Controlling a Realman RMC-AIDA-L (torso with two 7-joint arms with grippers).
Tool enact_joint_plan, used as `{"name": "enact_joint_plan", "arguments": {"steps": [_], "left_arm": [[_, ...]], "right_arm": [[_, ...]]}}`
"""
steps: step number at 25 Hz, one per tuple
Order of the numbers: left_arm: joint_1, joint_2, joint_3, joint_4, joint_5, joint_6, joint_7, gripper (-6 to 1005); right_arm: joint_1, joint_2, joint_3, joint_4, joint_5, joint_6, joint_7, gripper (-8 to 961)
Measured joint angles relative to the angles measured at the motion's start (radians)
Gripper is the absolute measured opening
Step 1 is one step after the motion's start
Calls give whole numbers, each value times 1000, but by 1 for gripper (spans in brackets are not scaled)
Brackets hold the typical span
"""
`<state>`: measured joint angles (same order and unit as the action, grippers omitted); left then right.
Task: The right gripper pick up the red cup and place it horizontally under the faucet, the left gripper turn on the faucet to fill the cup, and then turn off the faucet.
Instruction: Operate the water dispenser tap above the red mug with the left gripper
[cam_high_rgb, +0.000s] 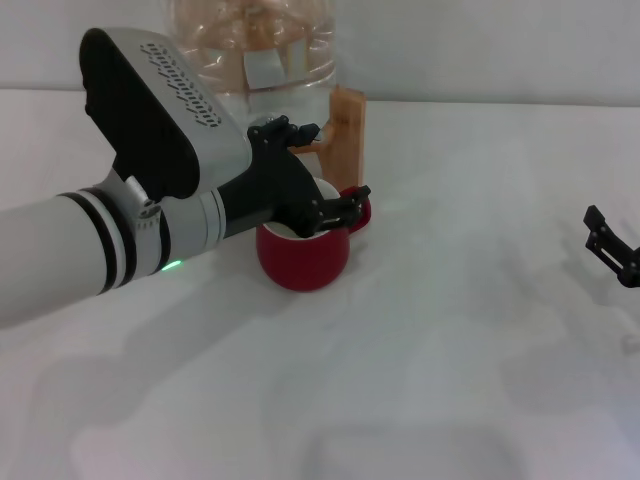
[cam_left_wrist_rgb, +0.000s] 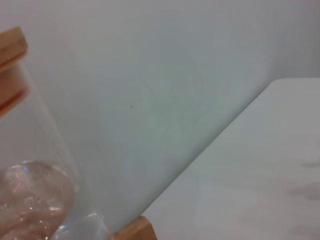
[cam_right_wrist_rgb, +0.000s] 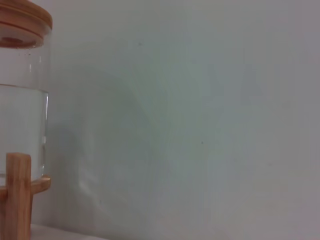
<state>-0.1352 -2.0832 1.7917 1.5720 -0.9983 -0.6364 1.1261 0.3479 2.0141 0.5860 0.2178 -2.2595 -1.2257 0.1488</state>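
Observation:
In the head view the red cup (cam_high_rgb: 302, 262) stands upright on the white table (cam_high_rgb: 430, 380), just in front of the clear water jug (cam_high_rgb: 250, 50). Its handle (cam_high_rgb: 358, 213) points right. My left gripper (cam_high_rgb: 320, 170), on the arm with the green light, reaches in from the left and hovers right over the cup's rim, against the front of the jug. The faucet is hidden behind this claw. My right gripper (cam_high_rgb: 612, 245) sits low at the far right edge, open and empty, well away from the cup.
The jug rests in a wooden stand (cam_high_rgb: 346, 125) at the back of the table. The left wrist view shows the jug's glass (cam_left_wrist_rgb: 35, 195) and wood (cam_left_wrist_rgb: 11, 65) close up. The right wrist view shows the jug (cam_right_wrist_rgb: 22, 115), its wooden lid (cam_right_wrist_rgb: 20, 20) and a pale wall.

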Motion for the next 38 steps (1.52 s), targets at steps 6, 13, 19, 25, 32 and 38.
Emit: {"name": "enact_joint_plan", "arguments": {"steps": [6,13,19,25,32,38], "left_arm": [[-11,0,0,-7,1,5,1,877],[-18,0,0,-10,2,11,1,877],[-29,0,-1,-24,3,12,1,877],[-35,0,-12,-30,3,13,2,877],[-37,0,-14,-31,3,25,9,876],[-44,0,-15,-32,3,28,12,876]], "right_arm": [[-4,0,0,0,0,0,0,861],[-4,0,0,0,0,0,0,862],[-4,0,1,0,0,0,0,862],[-4,0,0,0,0,0,0,862],[-2,0,0,0,0,0,0,861],[-1,0,1,0,0,0,0,861]]}}
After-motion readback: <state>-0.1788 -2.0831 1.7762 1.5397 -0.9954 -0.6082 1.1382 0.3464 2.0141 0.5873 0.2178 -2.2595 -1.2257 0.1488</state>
